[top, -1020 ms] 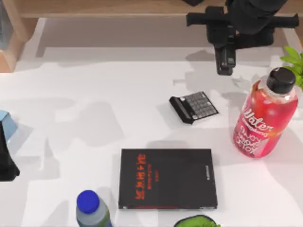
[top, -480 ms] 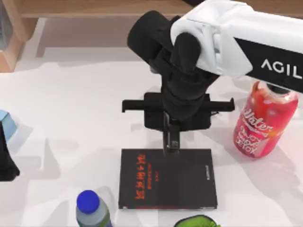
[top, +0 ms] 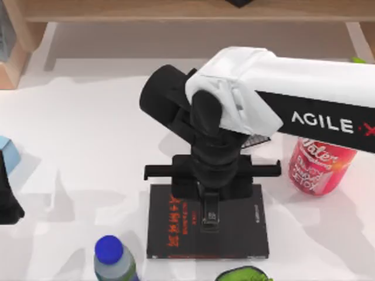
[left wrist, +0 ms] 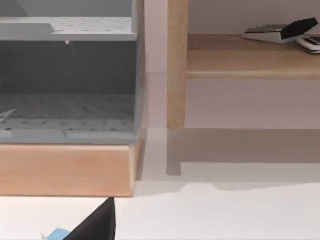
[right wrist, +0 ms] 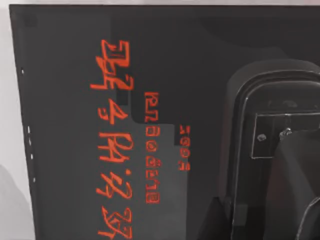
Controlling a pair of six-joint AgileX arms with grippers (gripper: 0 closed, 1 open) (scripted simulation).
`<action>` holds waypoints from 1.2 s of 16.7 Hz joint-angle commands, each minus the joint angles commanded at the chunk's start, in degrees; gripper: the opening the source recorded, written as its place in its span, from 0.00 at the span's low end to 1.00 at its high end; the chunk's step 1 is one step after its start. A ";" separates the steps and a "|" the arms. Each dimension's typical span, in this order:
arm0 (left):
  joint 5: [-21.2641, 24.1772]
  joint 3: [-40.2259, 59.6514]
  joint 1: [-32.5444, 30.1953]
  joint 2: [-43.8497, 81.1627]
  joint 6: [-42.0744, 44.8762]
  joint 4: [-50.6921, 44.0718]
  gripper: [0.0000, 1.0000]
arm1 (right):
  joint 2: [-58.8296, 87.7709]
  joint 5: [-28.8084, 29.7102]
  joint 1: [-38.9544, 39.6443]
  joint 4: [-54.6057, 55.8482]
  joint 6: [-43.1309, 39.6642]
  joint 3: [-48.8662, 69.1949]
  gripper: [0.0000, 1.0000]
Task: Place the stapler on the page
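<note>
**Top view.** Right arm: a second ago it was back by the wooden shelf, and it has since swung forward across the counter [top: 88, 134]. Its right claw [top: 209, 219] now hangs over the page [top: 246, 234], a black book cover with red characters.

The stapler [top: 258, 140], a long dark thing, shows in the right claw. It is held over the page. Judgement: picked up, but the placing is still to do. The arm covers most of a small grey-keyed gadget and part of the red drink bottle [top: 319, 170].

Left claw [top: 7, 202]: parked at the counter's left edge and cut off.

**Left wrist view.** Wooden shelf [left wrist: 240, 60] and grey perforated bin [left wrist: 67, 75]. Whether the left claw is released or clenched cannot be told.

**Right wrist view.** The page lies close below, and the dark stapler hides its right part. The stapler is seen held in the claw.
</note>
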 joint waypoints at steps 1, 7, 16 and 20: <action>0.00 0.00 0.00 0.00 0.00 0.00 1.00 | 0.00 0.00 0.00 0.00 0.00 0.00 0.00; 0.00 0.00 0.00 0.00 0.00 0.00 1.00 | 0.46 -0.04 -0.27 1.76 -0.02 -1.11 0.00; 0.00 0.00 0.00 0.00 0.00 0.00 1.00 | 2.07 0.00 -0.21 6.01 -0.18 -3.93 0.08; 0.00 0.00 0.00 0.00 0.00 0.00 1.00 | 2.07 0.00 -0.21 6.01 -0.18 -3.93 0.38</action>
